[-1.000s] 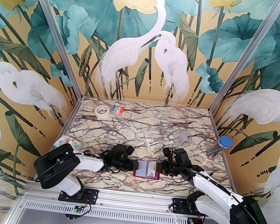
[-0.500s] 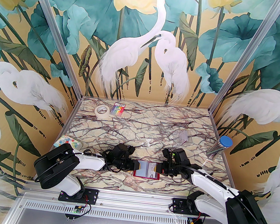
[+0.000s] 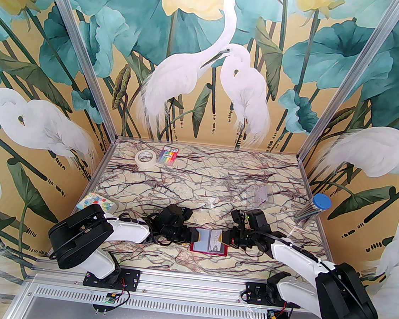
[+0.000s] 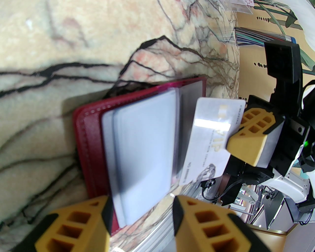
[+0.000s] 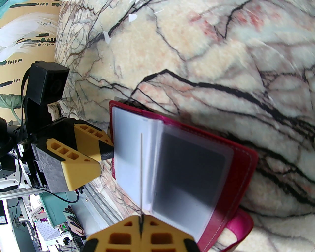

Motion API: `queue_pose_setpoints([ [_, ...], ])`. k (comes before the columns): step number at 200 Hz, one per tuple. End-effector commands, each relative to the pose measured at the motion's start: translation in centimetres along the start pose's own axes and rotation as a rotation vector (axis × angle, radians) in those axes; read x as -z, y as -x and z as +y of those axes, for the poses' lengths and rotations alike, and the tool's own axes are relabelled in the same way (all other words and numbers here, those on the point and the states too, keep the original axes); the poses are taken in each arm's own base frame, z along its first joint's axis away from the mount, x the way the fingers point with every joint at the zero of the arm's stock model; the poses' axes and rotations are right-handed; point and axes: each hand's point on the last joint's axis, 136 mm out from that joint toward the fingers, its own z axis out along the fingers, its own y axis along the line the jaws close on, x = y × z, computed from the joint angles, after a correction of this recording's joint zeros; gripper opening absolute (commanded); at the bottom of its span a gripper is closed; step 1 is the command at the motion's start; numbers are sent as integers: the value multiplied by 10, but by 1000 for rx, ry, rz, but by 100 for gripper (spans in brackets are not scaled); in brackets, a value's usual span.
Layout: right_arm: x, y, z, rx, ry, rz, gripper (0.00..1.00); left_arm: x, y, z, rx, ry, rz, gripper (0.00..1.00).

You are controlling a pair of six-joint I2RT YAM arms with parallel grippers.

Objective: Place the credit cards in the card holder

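Card holder (image 3: pixel 207 251) is lying open at the near middle of the table (image 3: pixel 199 191), with the right arm closing in.
Right gripper (image 5: pixel 140 221), clamping a pale credit card (image 4: pixel 209 133), is edging it leftward over the sleeves, so insertion is nearing; left gripper (image 4: pixel 142 212), jaws parted, is straddling the holder's left edge.

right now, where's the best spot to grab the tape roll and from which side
Take the tape roll across its ring wall on the near-left side, coming straight down: one pincer finger into the centre hole, the other outside. It lies flat with the hole facing up, so the wall is the only thin part. The rainbow-striped packet lies close on its right, so that side is probably cramped.
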Motion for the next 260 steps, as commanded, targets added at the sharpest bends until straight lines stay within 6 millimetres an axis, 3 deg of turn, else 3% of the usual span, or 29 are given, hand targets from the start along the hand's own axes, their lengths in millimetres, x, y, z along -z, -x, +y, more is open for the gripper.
queue_pose_setpoints([
  [1, -1, 11, 9, 35, 28, -17, 0, -4, -8, 34, 35, 127, 9, 46],
  [260, -17, 3, -10, -6, 8, 51, 0, -5, -7, 32, 28, 124, 4, 46],
])
